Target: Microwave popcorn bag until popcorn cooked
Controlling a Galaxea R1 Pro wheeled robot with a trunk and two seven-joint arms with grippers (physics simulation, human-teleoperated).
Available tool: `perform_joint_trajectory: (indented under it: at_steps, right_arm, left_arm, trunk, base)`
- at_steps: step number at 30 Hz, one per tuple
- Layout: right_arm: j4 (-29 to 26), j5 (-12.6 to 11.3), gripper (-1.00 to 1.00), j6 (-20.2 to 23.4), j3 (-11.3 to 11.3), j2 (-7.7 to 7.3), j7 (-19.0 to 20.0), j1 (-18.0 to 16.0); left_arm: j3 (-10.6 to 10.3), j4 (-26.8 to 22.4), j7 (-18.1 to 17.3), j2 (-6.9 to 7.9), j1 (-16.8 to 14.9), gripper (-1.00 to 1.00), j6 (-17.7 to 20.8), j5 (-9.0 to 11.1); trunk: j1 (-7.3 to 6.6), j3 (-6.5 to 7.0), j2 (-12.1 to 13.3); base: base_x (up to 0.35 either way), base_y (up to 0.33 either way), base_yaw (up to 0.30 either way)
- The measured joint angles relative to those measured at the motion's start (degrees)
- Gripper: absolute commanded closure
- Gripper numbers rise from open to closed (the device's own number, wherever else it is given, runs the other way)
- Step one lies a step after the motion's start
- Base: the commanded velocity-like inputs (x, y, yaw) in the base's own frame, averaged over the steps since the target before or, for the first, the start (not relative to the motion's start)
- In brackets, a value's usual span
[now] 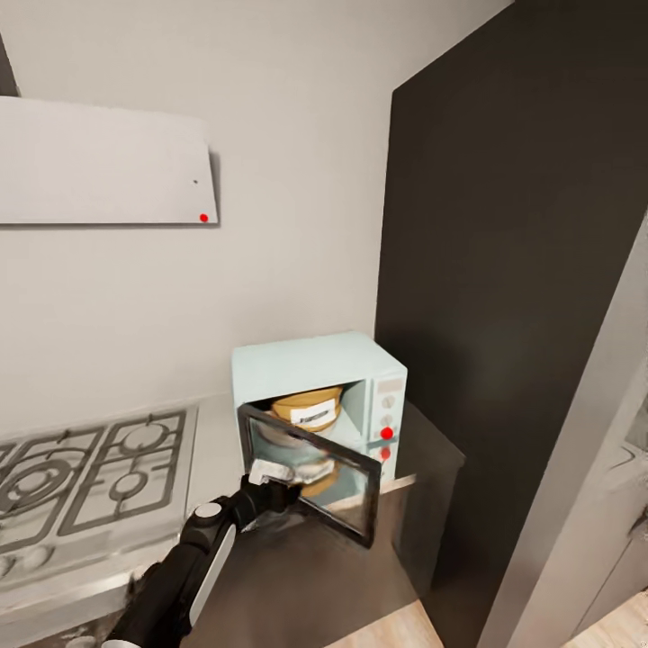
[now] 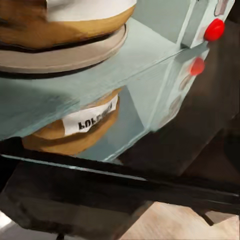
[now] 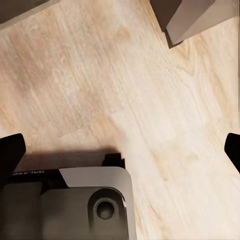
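The left gripper is right up at the microwave door, touching its near face, though whether its fingers are clenched or released I cannot tell from here. From there, at about one o'clock in the head view, the popcorn bag sits inside the microwave, behind the half-open glass, label facing out. The left wrist view catches the same bag through the door, with the red knob off on the control panel. At nine o'clock lies the gas hob on the countertop. Over on the right wrist view, the right gripper hangs above the wooden floor, dark fingertips spread wide, nothing between them.
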Motion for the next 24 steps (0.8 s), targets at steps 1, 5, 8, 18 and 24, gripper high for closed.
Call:
perform_joint_trajectory:
  at_steps: [1,5,8,18,24]
  right_arm:
    - [0.0,0.0,-1.00,0.0,0.0,0.02,0.0,0.0]
    - [0.0,0.0,-1.00,0.0,0.0,0.04,0.0,0.0]
    - [0.0,0.0,-1.00,0.0,0.0,0.06,0.0,0.0]
    - [0.0,-0.1,-1.00,-0.1,0.0,0.08,0.0,0.0]
    - [0.0,-0.1,-1.00,-0.1,0.0,0.03,0.0,0.0]
  left_arm:
    - [0.0,0.0,0.1,-0.01,0.0,-1.00,0.0,0.0]
    - [0.1,0.0,0.1,0.00,0.0,-1.00,0.0,-0.3]
    - [0.0,0.0,0.2,0.00,0.0,-1.00,0.0,-0.2]
    - [0.1,0.0,0.2,-0.01,0.0,-1.00,-0.8,-0.1]
    - [-0.1,0.1,-0.4,-0.06,0.5,-1.00,-2.4,0.7]
  trunk:
    - [0.00,0.00,0.0]
    - [0.01,0.00,0.0]
    - [0.02,0.00,0.0]
    - [0.02,0.00,0.0]
    - [-0.04,-0.01,-0.1]
  base:
    - [0.317,-0.016,-0.250]
    - [0.215,-0.070,-0.089]
    - [0.162,-0.109,-0.006]
    - [0.231,-0.152,0.000]
    - [0.083,-0.012,0.000]
